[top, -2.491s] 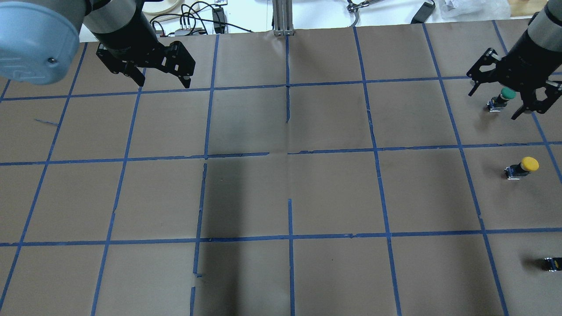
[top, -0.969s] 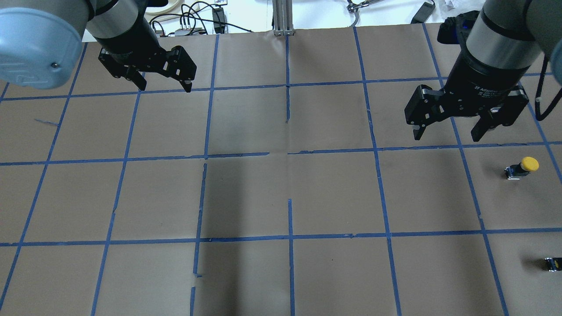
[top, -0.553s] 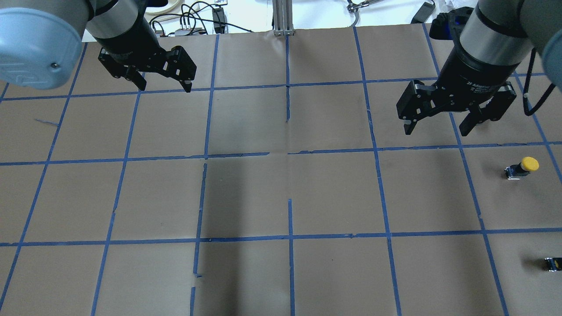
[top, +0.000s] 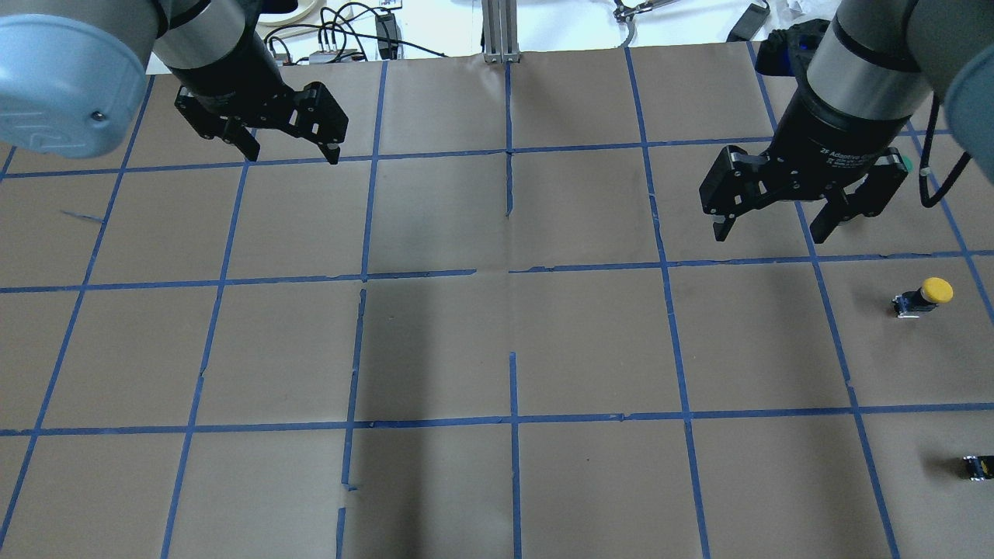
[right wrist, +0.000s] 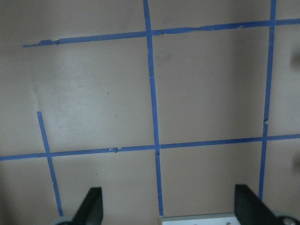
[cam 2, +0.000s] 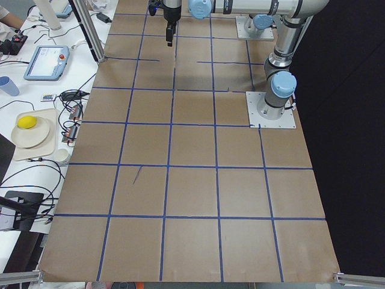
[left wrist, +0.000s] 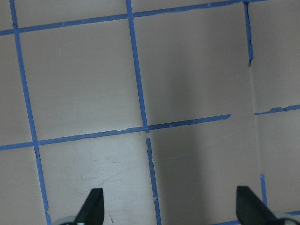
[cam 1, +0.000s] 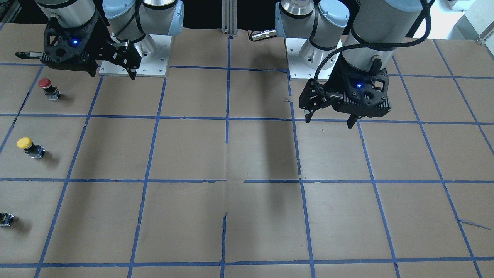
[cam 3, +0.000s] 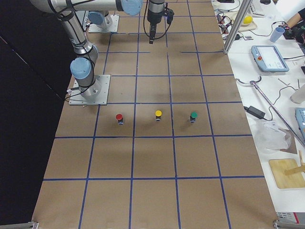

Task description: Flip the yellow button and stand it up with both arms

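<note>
The yellow button [top: 924, 296] has a round yellow cap on a small black-grey body. It stands cap-up on the brown paper at the table's right side, also seen in the front view [cam 1: 27, 146] and the right-side view [cam 3: 158, 115]. My right gripper [top: 769, 235] hangs open and empty above the table, left of and beyond the button, well apart from it. My left gripper [top: 292, 155] is open and empty at the far left. Both wrist views show open fingertips, left [left wrist: 171, 206] and right [right wrist: 168, 204], over bare paper.
A green-capped button [cam 3: 193, 115] stands beyond the yellow one, mostly hidden behind my right gripper in the overhead view. A red-capped button [cam 1: 46, 85] stands nearer the robot. A small black-grey part [top: 977, 467] shows at the frame's right edge. Blue tape lines grid the paper.
My right gripper has moved left from over the green button, still open, and is now holding still. The left gripper and yellow button have barely moved.
</note>
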Robot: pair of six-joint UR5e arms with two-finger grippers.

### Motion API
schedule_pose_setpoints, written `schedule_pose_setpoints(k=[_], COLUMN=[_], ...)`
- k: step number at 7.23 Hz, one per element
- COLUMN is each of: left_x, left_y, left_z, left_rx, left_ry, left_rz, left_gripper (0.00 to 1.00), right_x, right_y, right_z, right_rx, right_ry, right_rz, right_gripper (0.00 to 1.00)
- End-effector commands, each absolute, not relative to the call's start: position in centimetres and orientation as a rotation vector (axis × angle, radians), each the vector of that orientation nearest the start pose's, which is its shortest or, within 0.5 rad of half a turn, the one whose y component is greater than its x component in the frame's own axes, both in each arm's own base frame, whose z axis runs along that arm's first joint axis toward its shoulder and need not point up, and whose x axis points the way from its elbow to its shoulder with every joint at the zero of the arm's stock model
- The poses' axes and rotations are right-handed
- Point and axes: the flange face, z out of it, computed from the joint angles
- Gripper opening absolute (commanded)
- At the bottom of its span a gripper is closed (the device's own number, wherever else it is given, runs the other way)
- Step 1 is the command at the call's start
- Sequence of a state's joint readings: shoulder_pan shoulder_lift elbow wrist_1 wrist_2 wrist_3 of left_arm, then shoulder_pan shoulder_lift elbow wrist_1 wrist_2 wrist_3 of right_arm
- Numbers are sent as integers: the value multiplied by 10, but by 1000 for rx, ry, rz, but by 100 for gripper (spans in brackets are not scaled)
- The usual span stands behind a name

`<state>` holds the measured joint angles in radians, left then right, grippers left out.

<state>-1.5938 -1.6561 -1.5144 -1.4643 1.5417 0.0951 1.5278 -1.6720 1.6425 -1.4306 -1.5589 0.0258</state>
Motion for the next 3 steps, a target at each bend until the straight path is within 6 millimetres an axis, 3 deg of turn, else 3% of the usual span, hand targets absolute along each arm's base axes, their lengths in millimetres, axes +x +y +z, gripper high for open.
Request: schedule_pose_setpoints(k=[1,3], left_x=[-148,-148], left_y=[-533,-532], left_z=[481,482], left_rx=[186,181], left_ry=[3160,3159], left_rz=[-121,-120], left_gripper=[100,100], right_x=[116,115], right_y=[-442,-442], right_z=[487,487], right_rx=[111,109], right_ry=[3123,3123], right_rz=[173,170], right_gripper=[100,100])
